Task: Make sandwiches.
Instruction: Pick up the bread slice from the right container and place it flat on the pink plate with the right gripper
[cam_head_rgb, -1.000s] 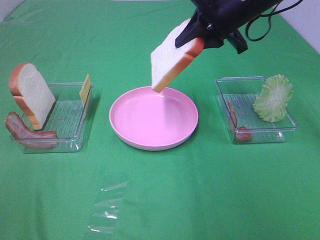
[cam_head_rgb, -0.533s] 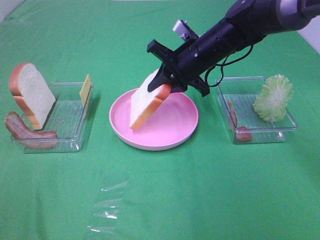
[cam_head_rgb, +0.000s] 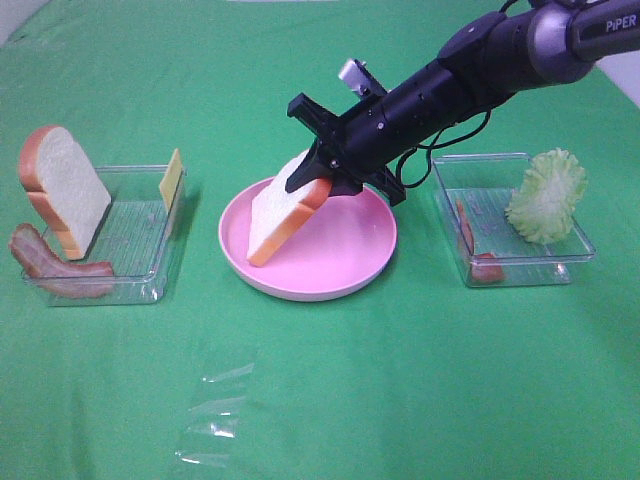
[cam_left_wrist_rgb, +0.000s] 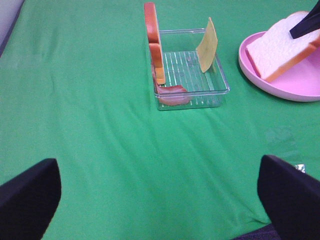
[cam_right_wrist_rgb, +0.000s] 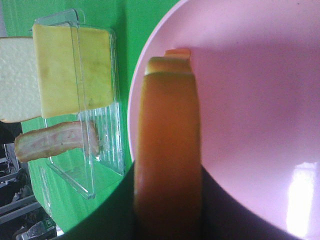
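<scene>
While my right pincer (cam_head_rgb: 305, 178) is clamped on the upper crust edge of a bread slice (cam_head_rgb: 275, 215), the slice hangs tilted over the pink plate (cam_head_rgb: 350, 272). Its white face is turned to the high camera. Its lower corner is down near the plate's floor at about eight o'clock. I cannot tell whether that corner touches the plate. My arm reaches in from two o'clock, across the plate's far rim.

My left pincer (cam_left_wrist_rgb: 160, 200) stands wide open and holds nothing. It hovers over the bare green cloth of the tabletop (cam_head_rgb: 400, 380), with the left tray ahead of it in its wrist view.

Taking the plate as the centre of the high view, the left tray (cam_head_rgb: 140, 235) sits at nine o'clock, apart from the plate. A second bread slice (cam_head_rgb: 65, 190) stands leaning at that tray's nine o'clock end, rising above the rim. A bacon strip (cam_head_rgb: 55, 265) curls at the slice's foot, by the tray's seven o'clock corner. I cannot tell whether it lies fully inside the tray. The cheese square (cam_head_rgb: 171, 178) stands on edge at the tray's two o'clock corner.

At three o'clock sits the right tray (cam_head_rgb: 500, 215). The lettuce leaf (cam_head_rgb: 546, 197) stands at its three o'clock end. The other bacon strip (cam_head_rgb: 475, 250) lies along its nine o'clock wall.

A piece of clear film (cam_head_rgb: 215, 410) lies on the cloth at seven o'clock, well apart from the plate.
</scene>
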